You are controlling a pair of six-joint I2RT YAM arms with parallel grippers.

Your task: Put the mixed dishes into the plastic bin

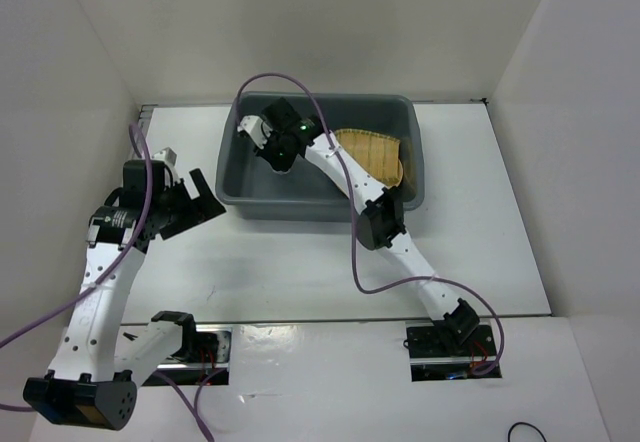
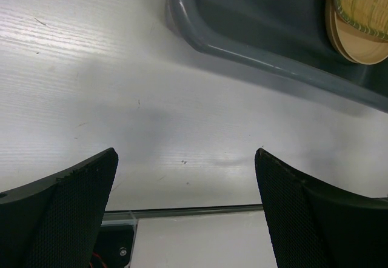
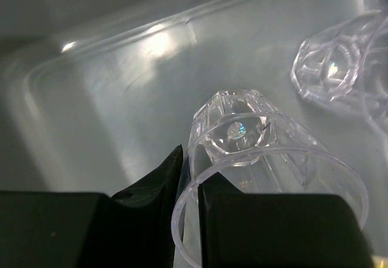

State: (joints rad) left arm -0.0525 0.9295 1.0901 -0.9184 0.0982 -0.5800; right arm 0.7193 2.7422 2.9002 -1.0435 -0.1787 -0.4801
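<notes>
The dark grey plastic bin (image 1: 415, 177) stands at the back of the table. A woven bamboo tray (image 1: 372, 151) lies in its right half on top of a yellow-tan plate (image 2: 357, 46). My right gripper (image 1: 283, 152) is inside the bin's left half, shut on the rim of a clear drinking glass (image 3: 242, 137), one finger inside and one outside. A second clear glass (image 3: 330, 68) lies on the bin floor to the right of it. My left gripper (image 1: 190, 207) is open and empty over the table, left of the bin.
White walls enclose the table on the left, back and right. The bin's near rim (image 2: 254, 59) crosses the top of the left wrist view. The table's front edge strip (image 2: 188, 210) lies below my left fingers.
</notes>
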